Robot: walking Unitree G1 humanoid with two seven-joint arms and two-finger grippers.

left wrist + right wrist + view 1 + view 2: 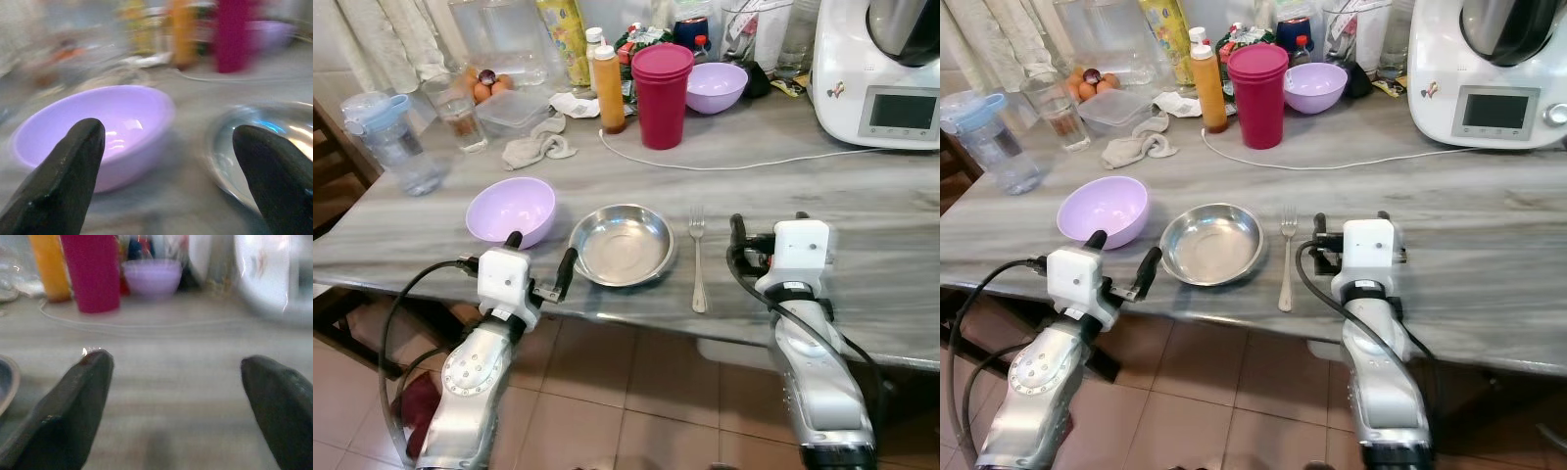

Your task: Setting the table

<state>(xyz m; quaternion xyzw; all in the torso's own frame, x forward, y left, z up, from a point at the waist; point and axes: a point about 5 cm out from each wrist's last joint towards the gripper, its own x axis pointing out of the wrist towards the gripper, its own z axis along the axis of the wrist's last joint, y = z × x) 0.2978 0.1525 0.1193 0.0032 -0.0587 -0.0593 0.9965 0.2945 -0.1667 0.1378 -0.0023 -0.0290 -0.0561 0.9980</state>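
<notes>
I hold both pincers, left pincer (pixel 540 264) and right pincer (pixel 171 396), spread empty at the worktop (pixel 862 215) edge, flanking the laid steel plate (pixel 622 245) and fork (pixel 697 259).

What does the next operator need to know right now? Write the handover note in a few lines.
Left gripper: open, empty, at the table's near edge between the lilac bowl and the steel plate.
Right gripper: open, empty, over bare table right of the fork.
Laid so far: lilac bowl, steel plate, fork, in a row along the near edge.
Left: a drinking vessel, probably; the red cup stack and a second lilac bowl stand at the back.
</notes>
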